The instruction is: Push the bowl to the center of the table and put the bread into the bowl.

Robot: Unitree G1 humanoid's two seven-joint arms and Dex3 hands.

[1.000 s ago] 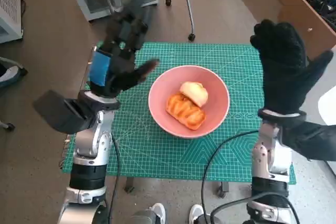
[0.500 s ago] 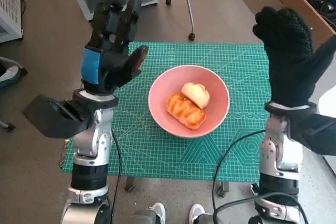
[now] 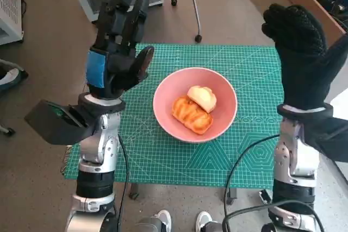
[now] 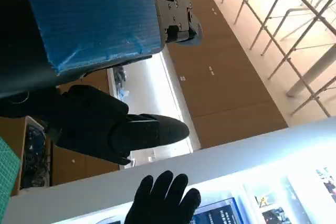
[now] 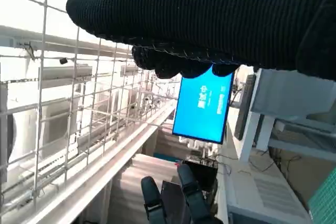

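Sitting mid-tabletop (image 3: 163, 158), the bowl (image 3: 223, 117) already holds the bread (image 3: 192, 114), below and between both raised robot hands, left robot hand (image 3: 117, 47) nearer, right robot hand (image 3: 304, 52) farther, both spread wide, holding nothing.

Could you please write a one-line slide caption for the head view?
Two bread pieces in the pink bowl mid-mat; both hands raised, empty.
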